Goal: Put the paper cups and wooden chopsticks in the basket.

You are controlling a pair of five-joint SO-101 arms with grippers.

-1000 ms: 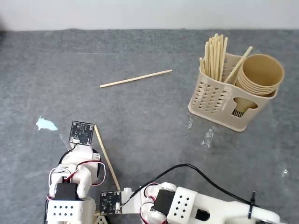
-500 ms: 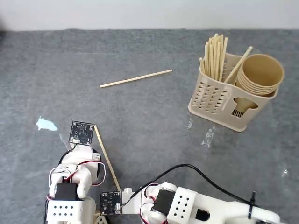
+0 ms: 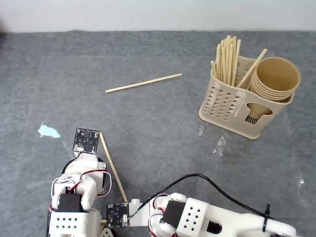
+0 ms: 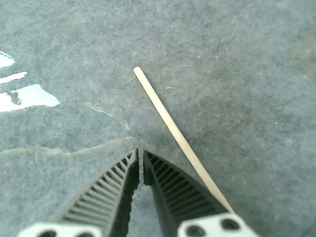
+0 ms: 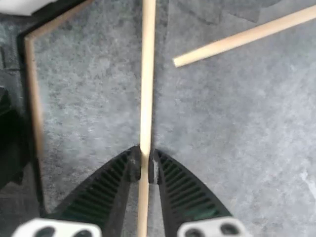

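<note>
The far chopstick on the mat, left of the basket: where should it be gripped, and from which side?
Grip the chopstick near its middle, straight down from above, jaws across its length. It lies flat and slanted on the mat, with bare mat along both long sides, so there is room to straddle it. A middle hold should likely keep it level.

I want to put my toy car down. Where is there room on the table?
The middle of the mat is bare, between the loose chopstick, the basket and the arms. The far left corner, beyond the blue scrap, is free too. It is crowded at the near edge, where the arms and another chopstick sit.
</note>
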